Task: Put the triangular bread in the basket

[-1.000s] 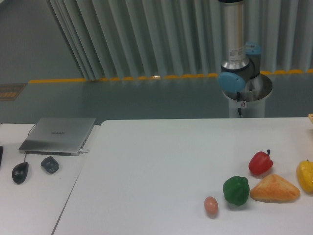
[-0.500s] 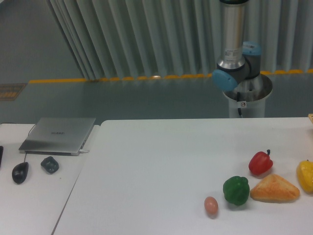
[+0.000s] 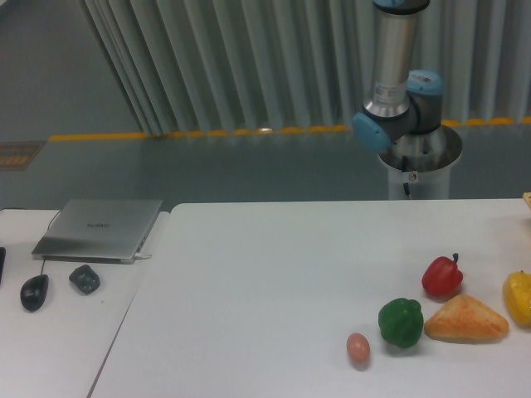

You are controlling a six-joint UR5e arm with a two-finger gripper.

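Lying nearest the camera on the white table (image 3: 274, 274), a small pinkish egg (image 3: 358, 347) sits just left of a green pepper (image 3: 401, 322), and right beside the pepper rests the triangular bread (image 3: 465, 320), a golden-brown wedge flat on the tabletop at the right side. A yellow pepper (image 3: 518, 298) is cut by the right edge just beyond the bread, and a red pepper (image 3: 441, 275) stands just behind the bread and the green one. On a lower side table to the left lie a black mouse (image 3: 34, 292), a small dark object (image 3: 84, 279) and, further back, a closed grey laptop (image 3: 99, 228). Behind the table the robot arm (image 3: 392, 75) rises on its pedestal out of the top of the view; its gripper is not visible, so whether its fingers are apart or together cannot be told
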